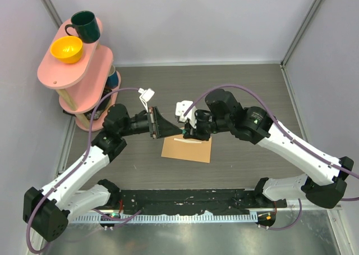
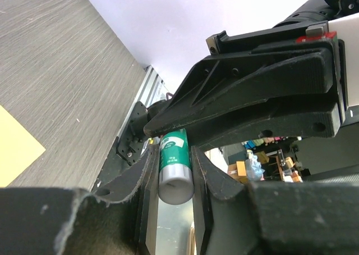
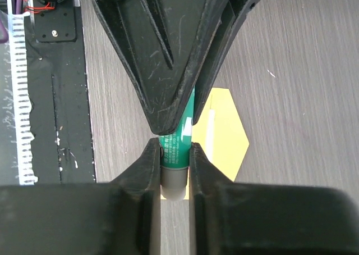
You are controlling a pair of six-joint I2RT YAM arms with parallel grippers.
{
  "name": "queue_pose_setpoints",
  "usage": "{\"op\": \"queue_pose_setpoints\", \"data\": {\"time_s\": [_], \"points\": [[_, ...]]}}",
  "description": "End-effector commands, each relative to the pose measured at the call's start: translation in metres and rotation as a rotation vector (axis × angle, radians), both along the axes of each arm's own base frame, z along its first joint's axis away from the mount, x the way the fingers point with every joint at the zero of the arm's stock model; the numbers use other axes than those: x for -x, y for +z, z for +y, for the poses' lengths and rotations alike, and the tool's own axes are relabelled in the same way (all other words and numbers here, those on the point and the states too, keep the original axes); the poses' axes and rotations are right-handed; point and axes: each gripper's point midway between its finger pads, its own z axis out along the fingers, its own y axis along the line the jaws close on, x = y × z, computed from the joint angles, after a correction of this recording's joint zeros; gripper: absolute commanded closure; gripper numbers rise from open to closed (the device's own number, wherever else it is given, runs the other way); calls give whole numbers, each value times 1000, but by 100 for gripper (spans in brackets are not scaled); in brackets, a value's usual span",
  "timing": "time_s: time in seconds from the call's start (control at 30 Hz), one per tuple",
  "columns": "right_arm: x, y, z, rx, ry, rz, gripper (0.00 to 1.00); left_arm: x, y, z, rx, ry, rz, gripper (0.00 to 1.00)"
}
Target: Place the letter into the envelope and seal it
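Note:
The tan-brown envelope (image 1: 188, 151) lies flat on the grey table in front of both arms; it also shows in the left wrist view (image 2: 14, 148) and the right wrist view (image 3: 227, 137). A thin pale strip (image 1: 188, 141) runs along its far edge; no more of the letter shows. Both grippers meet tip to tip just above the envelope's far edge. My left gripper (image 1: 160, 126) (image 2: 175, 151) is slightly open around one end and my right gripper (image 1: 188, 130) (image 3: 175, 145) is shut on the other end of a green glue stick (image 2: 174, 168) (image 3: 176, 154), held in the air between them.
A pink two-tier shelf (image 1: 76, 75) stands at the far left with a dark green mug (image 1: 85, 26) and a yellow bowl (image 1: 66, 49) on top. A black mat (image 1: 185, 201) and a metal rail run along the table's near edge. Walls close in on three sides.

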Motion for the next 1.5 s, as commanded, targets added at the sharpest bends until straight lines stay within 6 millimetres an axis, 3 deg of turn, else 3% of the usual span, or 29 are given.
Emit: {"op": "queue_pose_setpoints", "data": {"time_s": [0.0, 0.1, 0.33, 0.43, 0.57, 0.63, 0.7, 0.73, 0.77, 0.83, 0.9, 0.97, 1.0, 1.17, 1.23, 1.27, 1.37, 1.4, 1.47], "points": [[1, 23, 6, -63, 29, -48, 99, -1, 23, 0, 36, -4, -50, 67], [0, 27, 9, -88, 27, -53, 99, -4, 20, -1, 39, 11, -27, 57], [-1, 30, 16, -112, 25, -48, 99, -2, 16, -5, 65, -6, 23, 58], [-2, 31, 17, -121, 28, -48, 99, -1, 13, -6, 65, -9, 31, 65], [-3, 32, 19, -132, 10, -37, 97, 0, 12, -5, 68, -10, 28, 91], [-5, 31, 18, -132, -13, -23, 87, 0, 10, -4, 60, -7, 24, 99], [-9, 30, 14, -134, -37, -16, 77, 1, 5, -1, 43, 4, 29, 100], [-10, 28, 12, -131, -49, -6, 60, -2, 4, 2, 37, 18, 25, 100], [-10, 28, 10, -135, -63, 7, 52, -5, 3, 5, 24, 31, -5, 100], [-15, 26, 1, -127, -91, 40, 37, -17, -7, 14, -25, 77, 3, 100], [-27, 23, -10, -132, -132, 107, 30, -28, -14, 24, -72, 111, -20, 100], [-38, 13, -25, -114, -179, 189, 28, -39, -24, 36, -137, 146, -59, 100], [-56, 6, -39, -108, -249, 224, 28, -41, -30, 39, -170, 153, -85, 100], [-86, -60, -70, 5, -367, 416, 30, -40, -56, 48, -331, 105, -260, 100], [-88, -81, -74, 36, -389, 478, 36, -40, -65, 48, -421, 61, -410, 100], [-90, -95, -74, 57, -396, 517, 39, -39, -79, 51, -489, 51, -416, 100], [-88, -126, -73, 66, -435, 626, 56, -39, -96, 47, -617, -11, -571, 100], [-83, -143, -75, 79, -462, 670, 62, -33, -99, 39, -633, -49, -614, 100], [-91, -158, -74, 57, -525, 704, 70, -33, -110, 33, -686, -96, -675, 100]]}}
